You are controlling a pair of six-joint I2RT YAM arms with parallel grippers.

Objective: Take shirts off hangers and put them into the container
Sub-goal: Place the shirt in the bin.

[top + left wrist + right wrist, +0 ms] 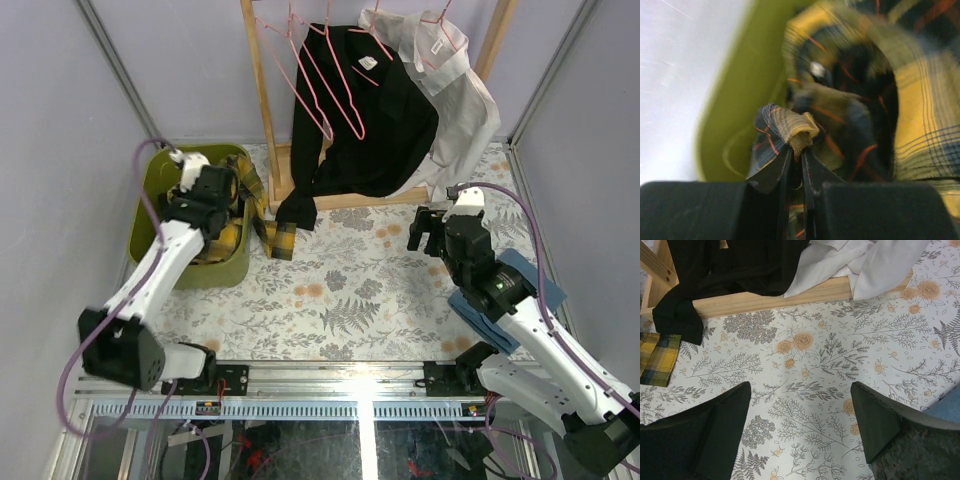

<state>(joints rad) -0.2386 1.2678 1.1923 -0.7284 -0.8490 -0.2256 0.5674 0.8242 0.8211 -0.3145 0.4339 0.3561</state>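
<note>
Pinching a fold of soft, limp yellow-and-black plaid flannel shirt point(920, 100), left tool point(796, 150) was clamped inside olive-green plastic tub point(740, 100), frame left; right tool point(800, 390) stood apart, empty.

Plaid shirt point(265, 215) spills from the olive tub point(150, 190); black shirt point(385, 135) and white shirt point(468, 105) hang on pink hangers point(345, 110).

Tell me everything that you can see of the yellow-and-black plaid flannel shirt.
The yellow-and-black plaid flannel shirt looks like soft woven cloth, yellow with dark checks and thin orange lines. It is off any hanger and lies crumpled inside the olive-green plastic tub. One part, seemingly a sleeve, hangs over the tub's rim on the side toward the table's middle, and its end rests on the flowered tablecloth. The left gripper is shut on a small fold of it.
</note>
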